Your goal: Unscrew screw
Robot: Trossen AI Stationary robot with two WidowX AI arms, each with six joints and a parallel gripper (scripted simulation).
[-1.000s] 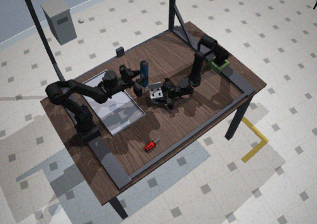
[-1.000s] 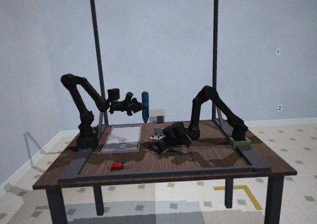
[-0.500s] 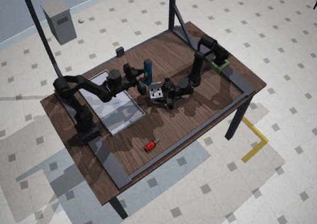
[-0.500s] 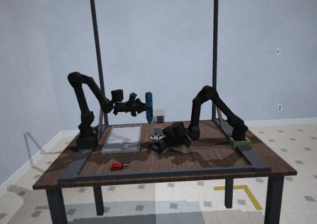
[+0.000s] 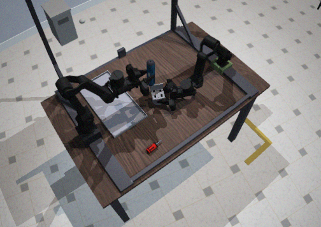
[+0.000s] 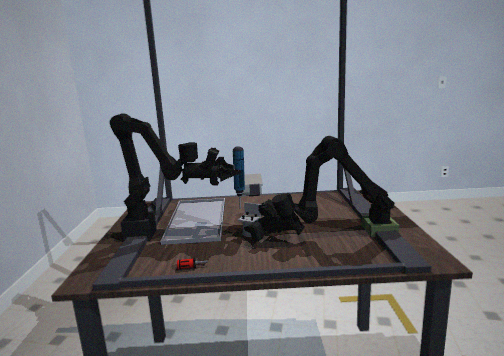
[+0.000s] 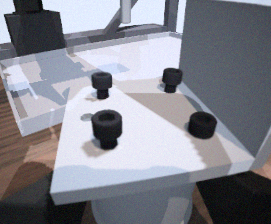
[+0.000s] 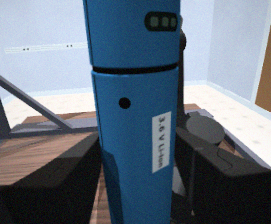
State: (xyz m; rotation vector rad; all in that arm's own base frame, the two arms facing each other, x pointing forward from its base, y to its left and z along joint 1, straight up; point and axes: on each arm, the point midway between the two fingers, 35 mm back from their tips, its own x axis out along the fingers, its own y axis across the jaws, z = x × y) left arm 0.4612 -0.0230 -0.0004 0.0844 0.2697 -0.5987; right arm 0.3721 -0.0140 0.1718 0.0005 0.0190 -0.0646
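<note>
The left end effector (image 5: 162, 98) (image 6: 256, 227) (image 7: 142, 156) is gripping the grey cylindrical joint module (image 5: 155, 102) (image 7: 141, 207) beneath its pale metal bracket (image 5: 158, 95) (image 6: 250, 219) (image 7: 136, 157). Three black screws are standing proud; one (image 7: 202, 126) is remaining seated. The right (image 5: 149, 80) (image 6: 237, 172) (image 8: 137, 160) is holding the long dark-blue electric screwdriver (image 5: 150, 69) (image 6: 238, 168) (image 8: 136, 125) clear of it.
</note>
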